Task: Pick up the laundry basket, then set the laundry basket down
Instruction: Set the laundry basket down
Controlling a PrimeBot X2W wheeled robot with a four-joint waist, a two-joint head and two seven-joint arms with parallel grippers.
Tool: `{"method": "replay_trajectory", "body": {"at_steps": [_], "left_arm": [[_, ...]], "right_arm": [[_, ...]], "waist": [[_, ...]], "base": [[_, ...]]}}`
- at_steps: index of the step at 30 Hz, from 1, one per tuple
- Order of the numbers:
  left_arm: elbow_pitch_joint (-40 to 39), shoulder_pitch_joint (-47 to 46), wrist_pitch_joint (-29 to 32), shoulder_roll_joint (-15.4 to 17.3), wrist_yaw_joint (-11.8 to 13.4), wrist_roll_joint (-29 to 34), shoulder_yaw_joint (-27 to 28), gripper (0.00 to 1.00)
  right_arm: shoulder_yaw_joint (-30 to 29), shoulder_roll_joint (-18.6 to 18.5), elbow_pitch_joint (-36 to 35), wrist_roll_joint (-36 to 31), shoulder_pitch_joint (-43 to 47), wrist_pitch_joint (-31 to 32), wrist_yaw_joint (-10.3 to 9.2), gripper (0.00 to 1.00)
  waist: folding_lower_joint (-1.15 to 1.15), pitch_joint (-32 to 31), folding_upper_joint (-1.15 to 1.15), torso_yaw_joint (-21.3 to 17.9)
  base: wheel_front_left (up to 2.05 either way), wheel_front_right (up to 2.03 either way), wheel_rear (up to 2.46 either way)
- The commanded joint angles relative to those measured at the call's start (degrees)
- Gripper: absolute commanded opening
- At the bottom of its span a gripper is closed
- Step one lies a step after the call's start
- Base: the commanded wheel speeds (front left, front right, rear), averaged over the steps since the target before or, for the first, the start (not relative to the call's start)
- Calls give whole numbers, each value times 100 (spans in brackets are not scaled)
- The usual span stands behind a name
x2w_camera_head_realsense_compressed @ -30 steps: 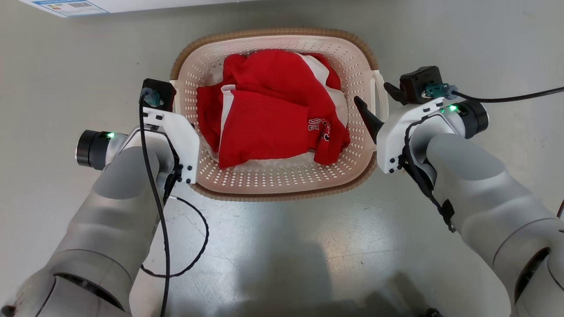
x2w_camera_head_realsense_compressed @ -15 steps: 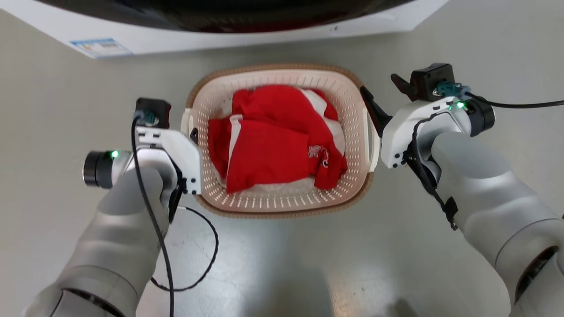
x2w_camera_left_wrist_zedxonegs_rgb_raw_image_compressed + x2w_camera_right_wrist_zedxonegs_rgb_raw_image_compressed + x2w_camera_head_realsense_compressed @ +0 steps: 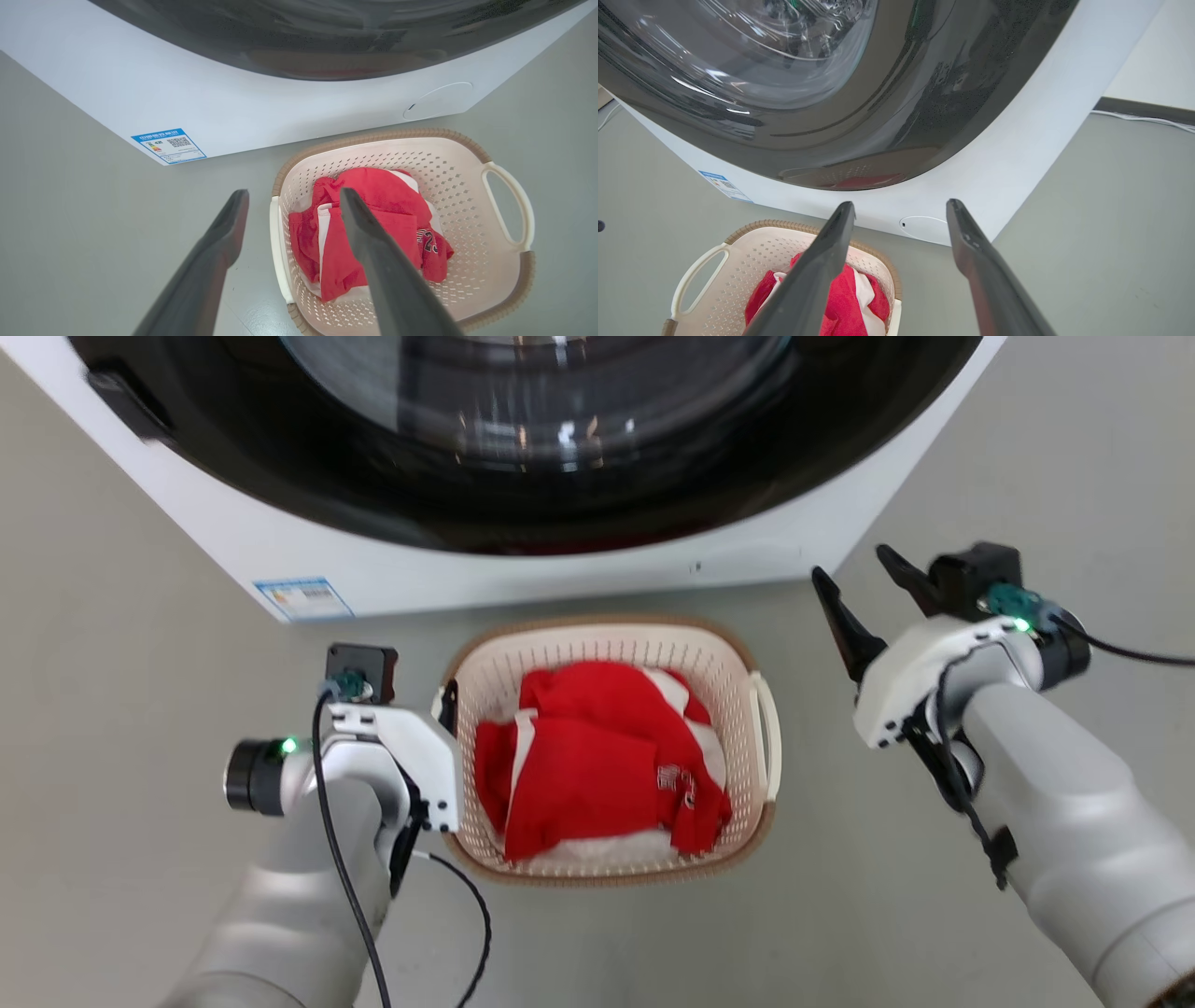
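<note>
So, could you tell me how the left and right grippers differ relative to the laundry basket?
The left gripper hangs close by the left handle of the laundry basket; the right gripper stands well clear of the right handle. The left gripper points down at the basket; the right gripper points toward the washing machine. Both are open and empty.

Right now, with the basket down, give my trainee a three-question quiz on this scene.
1. True or false: the right gripper has its fingers shut on the laundry basket.
2. What lies in the basket? A) blue towels B) red and white clothing C) nothing
3. Fill in: the basket stands on the floor in front of the ___.
Key: 1 false, its fingers are open and apart from the basket. 2 B. 3 washing machine.
</note>
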Motion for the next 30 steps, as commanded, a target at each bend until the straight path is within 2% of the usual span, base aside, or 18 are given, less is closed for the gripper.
{"method": "replay_trajectory", "body": {"at_steps": [1,6,13,22,30], "left_arm": [[-103,120,-82,101,-26,-17,90,100],[-384,368,-136,151,0,-19,203,100],[-1500,976,-141,473,310,142,802,100],[-2584,1814,-142,647,529,667,1527,100],[-3262,2593,-142,711,526,1123,2132,100]], "right_arm": [[-207,-37,-184,-247,309,-78,34,100],[-1225,-92,-791,-1115,873,-78,34,100],[-2349,18,-1585,-2136,1591,-78,34,100],[-3029,213,-2086,-2831,2253,-78,34,100],[-3354,277,-2442,-3094,2826,-79,34,100]], "waist": [[0,-453,0,85],[0,-849,0,114],[0,-1213,0,119],[0,-1634,0,146],[0,-1992,0,184]], "base": [[0,0,0],[0,0,0],[0,0,0],[0,0,0],[0,0,0]]}}
